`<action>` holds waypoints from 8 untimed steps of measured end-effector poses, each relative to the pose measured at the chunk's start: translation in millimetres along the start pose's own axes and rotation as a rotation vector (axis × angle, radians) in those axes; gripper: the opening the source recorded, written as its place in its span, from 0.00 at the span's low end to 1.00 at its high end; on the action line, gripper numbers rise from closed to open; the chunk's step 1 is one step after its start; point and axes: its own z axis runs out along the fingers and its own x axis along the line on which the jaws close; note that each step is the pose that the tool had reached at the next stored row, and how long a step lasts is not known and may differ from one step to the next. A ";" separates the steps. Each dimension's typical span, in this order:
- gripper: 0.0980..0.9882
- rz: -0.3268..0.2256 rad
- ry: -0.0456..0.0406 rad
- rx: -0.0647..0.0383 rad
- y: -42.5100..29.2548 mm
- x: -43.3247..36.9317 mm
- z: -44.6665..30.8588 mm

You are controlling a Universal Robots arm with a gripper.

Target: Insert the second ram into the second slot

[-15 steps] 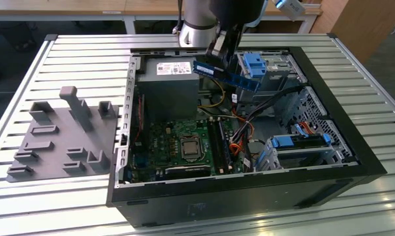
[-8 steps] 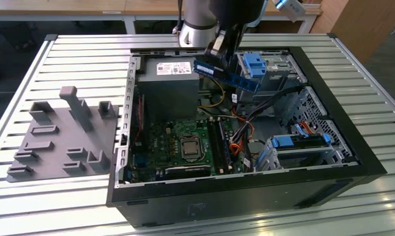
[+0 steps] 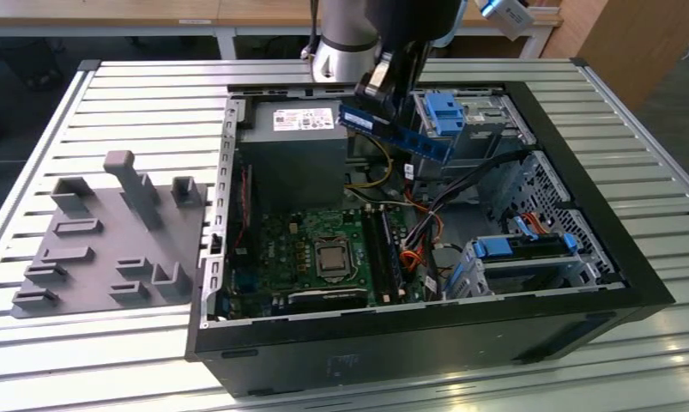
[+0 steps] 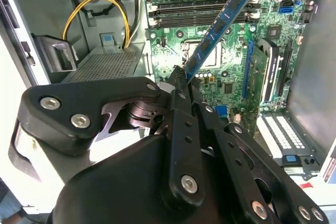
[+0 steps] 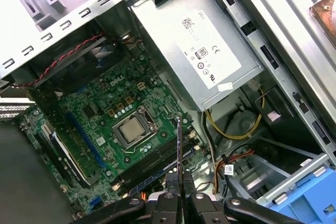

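The second ram is a dark-blue stick held in the air above the open computer case, tilted down toward the exterior view's right. My gripper is shut on it near its middle. In the second wrist view the ram slants from my gripper out over the motherboard. It appears edge-on in the first wrist view, where the ram rises from my gripper. The long memory slots lie below beside the processor socket. I cannot tell which slot is filled.
A grey power supply sits to the left of the held stick. Light-blue drive brackets and loose cables crowd the case's right side. A grey fixture plate with upright posts lies on the slatted table at the left.
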 end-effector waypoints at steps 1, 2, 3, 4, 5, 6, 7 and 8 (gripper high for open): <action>0.04 0.006 -0.0002 0.000 0.0 0.0 0.0; 0.04 0.012 -0.0004 0.000 0.0 0.0 0.0; 0.04 0.018 -0.0007 0.000 0.0 0.0 0.0; 0.04 0.024 -0.0009 0.000 0.0 0.0 0.0; 0.04 0.030 -0.0011 0.000 0.0 0.0 0.0; 0.04 0.036 -0.0014 0.001 0.0 0.0 0.0; 0.04 0.042 -0.0016 0.001 0.0 0.0 0.0; 0.04 0.048 -0.0018 0.001 0.0 0.0 0.0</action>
